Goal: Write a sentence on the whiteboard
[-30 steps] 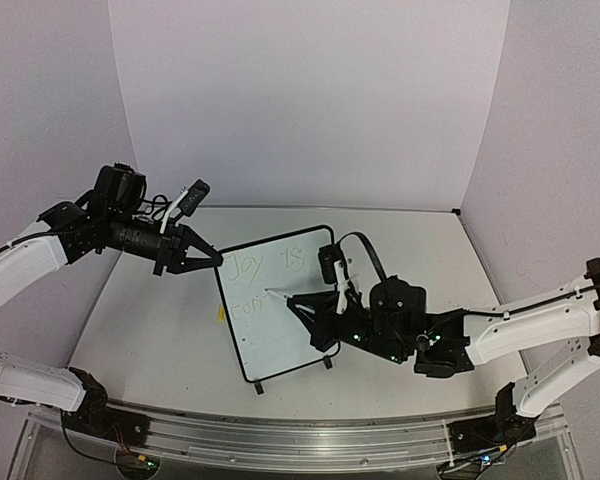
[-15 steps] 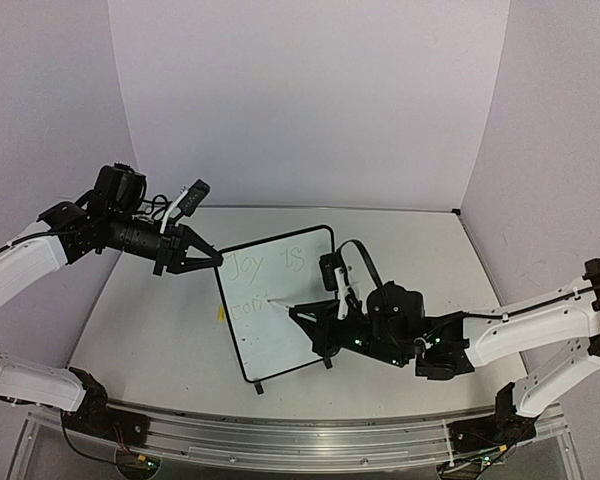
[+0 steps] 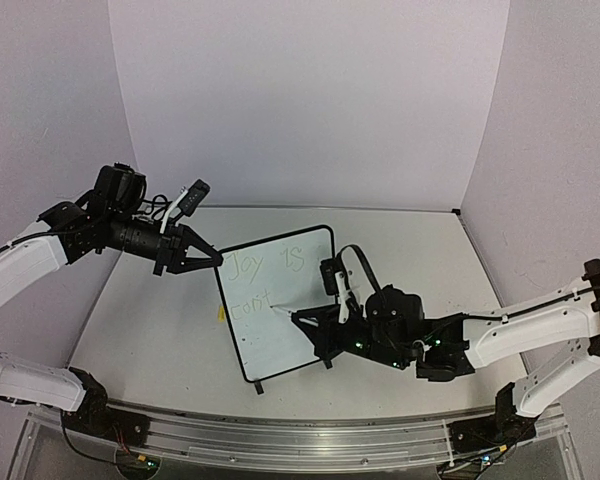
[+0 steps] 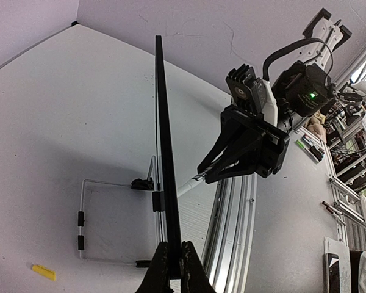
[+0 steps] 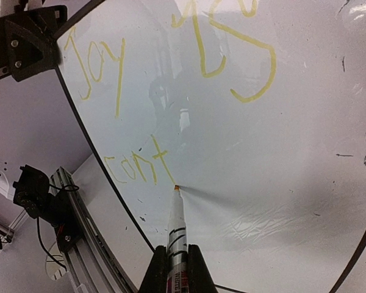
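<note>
The whiteboard point(image 3: 292, 335) stands upright mid-table, black-framed. My left gripper point(image 3: 214, 262) is shut on its top left corner; in the left wrist view the fingers point(image 4: 174, 259) clamp the board's black edge point(image 4: 163, 122). The sentence point(image 5: 137, 166) reads "Joy is" on the upper line and "cont" on the lower line in yellow; it shows faintly in the top view point(image 3: 248, 285). My right gripper point(image 5: 175, 264) is shut on a white marker point(image 5: 178, 223). The marker's tip touches the board at the foot of the "t". The right gripper point(image 3: 305, 318) is in front of the board.
A small yellow cap point(image 3: 221, 313) lies on the table left of the board; it also shows in the left wrist view point(image 4: 43, 272). A wire stand point(image 4: 110, 183) props the board from behind. An aluminium rail point(image 3: 280, 432) runs along the near edge. Walls enclose the back and sides.
The right gripper has drawn the marker tip down the board, and the "t" after "con" has been completed. The left gripper and the board have not moved.
</note>
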Robot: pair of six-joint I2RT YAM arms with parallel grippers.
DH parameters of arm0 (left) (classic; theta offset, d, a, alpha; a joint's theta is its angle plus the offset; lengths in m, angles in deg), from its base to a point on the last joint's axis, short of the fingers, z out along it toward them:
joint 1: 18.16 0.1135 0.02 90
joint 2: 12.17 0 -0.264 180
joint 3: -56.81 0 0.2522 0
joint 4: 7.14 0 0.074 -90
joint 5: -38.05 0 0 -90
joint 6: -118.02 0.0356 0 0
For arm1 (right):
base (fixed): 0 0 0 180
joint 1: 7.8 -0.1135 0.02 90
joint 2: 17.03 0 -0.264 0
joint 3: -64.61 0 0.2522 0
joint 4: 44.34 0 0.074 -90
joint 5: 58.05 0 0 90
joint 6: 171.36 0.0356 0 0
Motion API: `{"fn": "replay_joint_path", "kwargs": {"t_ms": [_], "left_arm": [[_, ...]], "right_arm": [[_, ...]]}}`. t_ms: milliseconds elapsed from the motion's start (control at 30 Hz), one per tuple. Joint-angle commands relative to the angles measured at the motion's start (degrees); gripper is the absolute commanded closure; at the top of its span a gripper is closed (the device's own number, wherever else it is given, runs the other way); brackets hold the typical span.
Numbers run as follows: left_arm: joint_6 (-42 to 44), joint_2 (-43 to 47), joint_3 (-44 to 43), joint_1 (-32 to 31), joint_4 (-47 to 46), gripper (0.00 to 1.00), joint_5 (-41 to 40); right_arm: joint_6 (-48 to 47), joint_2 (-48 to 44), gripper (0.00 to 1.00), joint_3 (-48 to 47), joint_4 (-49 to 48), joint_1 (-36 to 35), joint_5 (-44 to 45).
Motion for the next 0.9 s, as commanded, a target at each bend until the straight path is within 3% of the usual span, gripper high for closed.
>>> {"fn": "replay_joint_path", "kwargs": {"t_ms": [0,367,867], "left_arm": [[-0.06,0.10,0.47,-0.32,0.54,1.00,0.98],[-0.04,0.17,0.48,-0.31,0.54,1.00,1.12],[-0.06,0.21,0.57,-0.31,0.53,1.00,1.11]], "right_arm": [[-1.27,-2.43,1.00,0.15,-0.96,0.09,3.58],[-1.04,-4.78,1.00,3.71,-4.75,0.09,2.93],[-4.22,-2.77,1.00,0.64,-5.67,0.18,2.67]]}}
